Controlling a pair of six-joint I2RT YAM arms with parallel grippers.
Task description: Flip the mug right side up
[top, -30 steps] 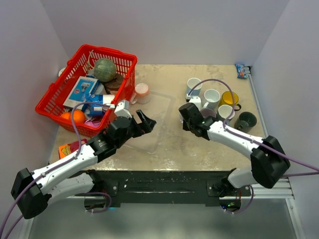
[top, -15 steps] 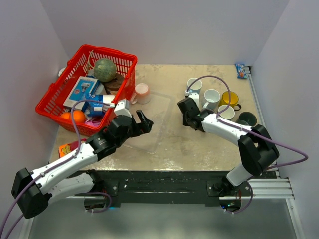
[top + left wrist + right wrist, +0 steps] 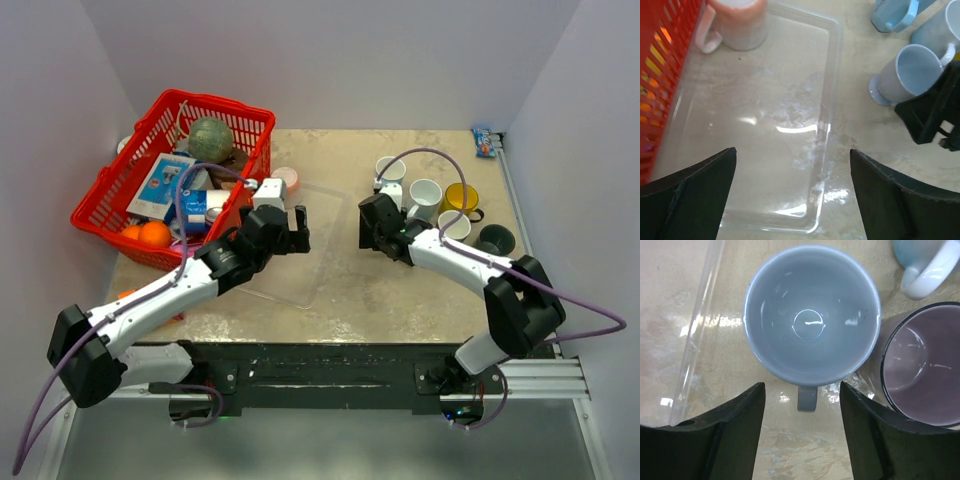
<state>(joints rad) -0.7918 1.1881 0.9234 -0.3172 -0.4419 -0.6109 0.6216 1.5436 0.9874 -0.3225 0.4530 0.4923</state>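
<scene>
A grey-blue mug [image 3: 811, 320] stands right side up on the table, mouth toward the right wrist camera, its handle pointing at the gripper. My right gripper [image 3: 801, 388] hangs open just beside it, fingers either side of the handle and not touching it. The left wrist view shows the same mug [image 3: 907, 75] upright beside the right gripper's black body. My left gripper [image 3: 792, 151] is wide open and empty over a clear plastic tray [image 3: 830, 100]. Seen from the top, the left gripper [image 3: 295, 228] and the right gripper [image 3: 385, 225] are side by side, both pointing toward the far side.
A pink mug [image 3: 737, 22] sits at the tray's far corner beside the red basket [image 3: 225, 103] full of items. A purple mug [image 3: 922, 370] and a light blue mug [image 3: 925, 260] stand close to the grey-blue one. Yellow [image 3: 460, 197] and dark [image 3: 493, 238] mugs stand at the right.
My right gripper has opened and let go of the grey-blue mug, which now stands upright. My left arm has reached further over the tray toward the pink mug.
</scene>
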